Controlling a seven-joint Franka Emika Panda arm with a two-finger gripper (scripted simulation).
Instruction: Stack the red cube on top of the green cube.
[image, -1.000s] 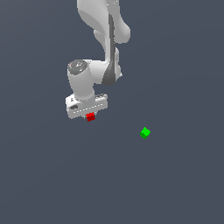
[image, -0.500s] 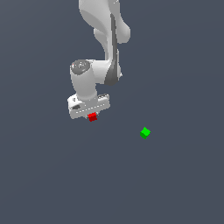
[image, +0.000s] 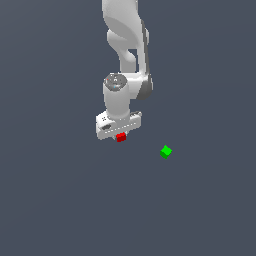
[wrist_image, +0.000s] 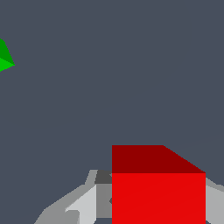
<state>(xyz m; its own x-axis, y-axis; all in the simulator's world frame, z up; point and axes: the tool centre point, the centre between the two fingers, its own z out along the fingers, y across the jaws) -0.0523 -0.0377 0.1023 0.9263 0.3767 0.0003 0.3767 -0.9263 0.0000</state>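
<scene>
Dark grey floor (image: 60, 200) spreads bare under the arm. Its gripper (image: 120, 136) is clamped on the red cube (image: 120, 137), apparently lifted off the floor so it can travel. The green cube (image: 166, 151) sits well apart, toward the exterior view's right, waiting as the base of the stack.
</scene>
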